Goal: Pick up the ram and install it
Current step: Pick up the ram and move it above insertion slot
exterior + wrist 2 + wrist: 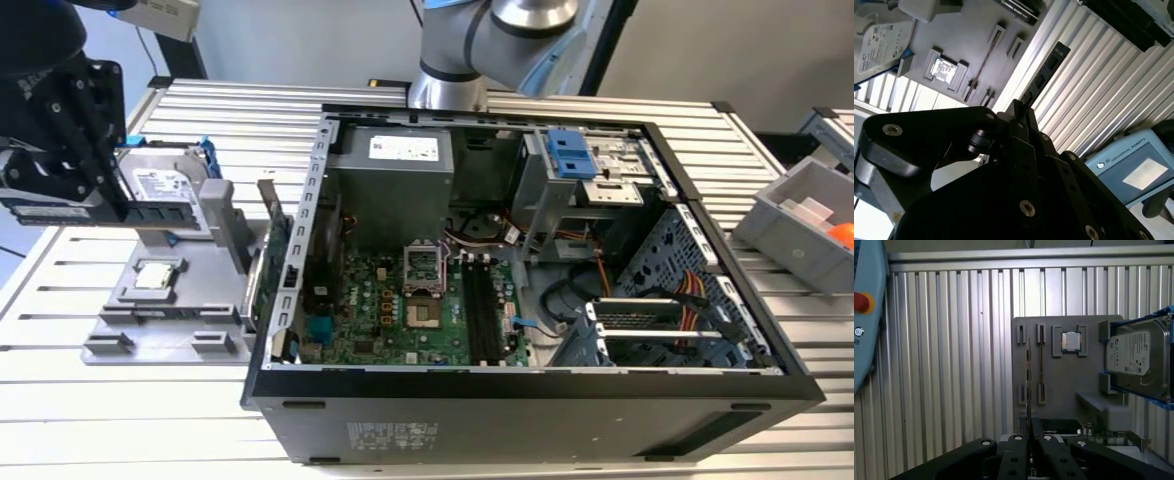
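My gripper [115,203] hangs above the grey fixture plate [174,320] at the exterior view's left, outside the computer case. It is shut on the ram [167,213], a thin dark stick with chips along it, held lengthwise above the plate. In the second wrist view the ram [1046,70] sticks out from the closed fingertips [1019,112] over the ribbed table. The first wrist view has the ram [1028,385] edge-on, rising from the gripper [1029,429] in front of the plate. The black memory slots [481,310] lie on the motherboard inside the case.
The open computer case [307,250] fills the middle of the table. The fixture plate also carries a processor chip [155,277] and a hard drive [167,185] in a blue bracket. A grey bin [801,215] stands at the exterior view's right. A teach pendant [1129,167] lies on the table.
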You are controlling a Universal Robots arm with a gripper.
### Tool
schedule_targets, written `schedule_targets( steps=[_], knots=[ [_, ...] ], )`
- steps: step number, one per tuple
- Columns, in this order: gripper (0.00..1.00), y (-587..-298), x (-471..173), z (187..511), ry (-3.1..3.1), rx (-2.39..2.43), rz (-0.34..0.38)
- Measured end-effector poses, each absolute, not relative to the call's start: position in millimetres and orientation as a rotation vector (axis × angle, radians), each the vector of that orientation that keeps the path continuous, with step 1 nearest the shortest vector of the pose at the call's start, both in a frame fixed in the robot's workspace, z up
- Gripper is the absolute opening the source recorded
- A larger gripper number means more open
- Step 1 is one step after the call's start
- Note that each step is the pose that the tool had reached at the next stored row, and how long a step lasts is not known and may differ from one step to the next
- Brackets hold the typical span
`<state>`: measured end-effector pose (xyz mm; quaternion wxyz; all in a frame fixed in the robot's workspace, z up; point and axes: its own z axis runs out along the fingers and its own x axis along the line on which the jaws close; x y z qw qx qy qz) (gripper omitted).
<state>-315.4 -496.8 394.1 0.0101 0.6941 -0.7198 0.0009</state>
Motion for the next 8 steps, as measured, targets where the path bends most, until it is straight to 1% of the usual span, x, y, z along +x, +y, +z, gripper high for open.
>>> schedule_targets(
  steps=[8],
  knots=[
    [0.00,-496.8,-302.6,394.1,-2.247,2.167,0.003]
  ],
)
